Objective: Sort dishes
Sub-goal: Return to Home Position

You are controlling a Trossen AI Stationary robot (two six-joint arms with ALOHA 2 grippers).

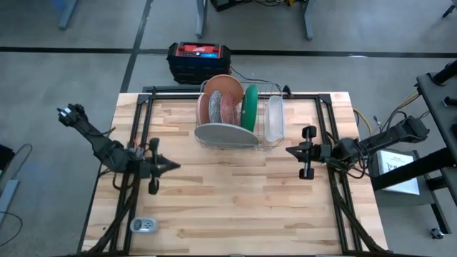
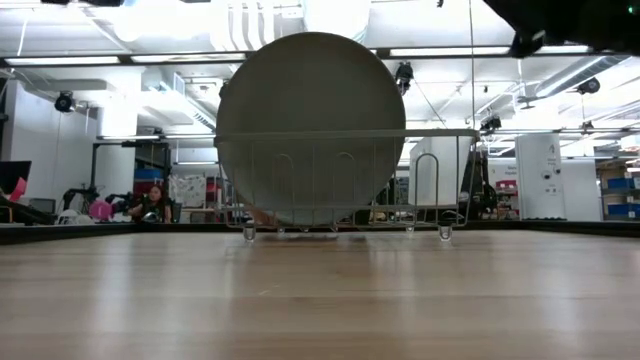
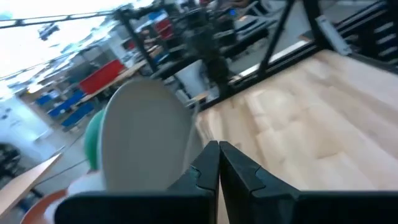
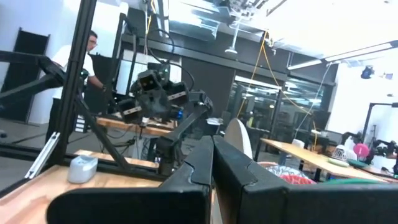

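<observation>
Plates stand in the wire rack (image 2: 437, 133) at the table's 12 o'clock, grey plate (image 1: 227, 133) frontmost. Left gripper (image 1: 171, 166) at 9, right gripper (image 1: 291, 150) at 3, both w/ fingers pressed together, empty. Risk imo: grey plate looks tilted, so an arm bumping the rack could tip it out.

A robotics lab or workshop, open-plan; a wooden surface (image 1: 235, 200) sits inside a black metal frame (image 1: 171, 91) on a grey floor (image 1: 71, 71); strip lights (image 2: 440, 50) and bare ducts (image 2: 250, 25) cross the top of the low view; shelves of blue bins (image 2: 620, 195) stand at its right edge; a person (image 2: 152, 203) sits at far left; another person (image 4: 84, 56) stands upper left in the right wrist view.
</observation>
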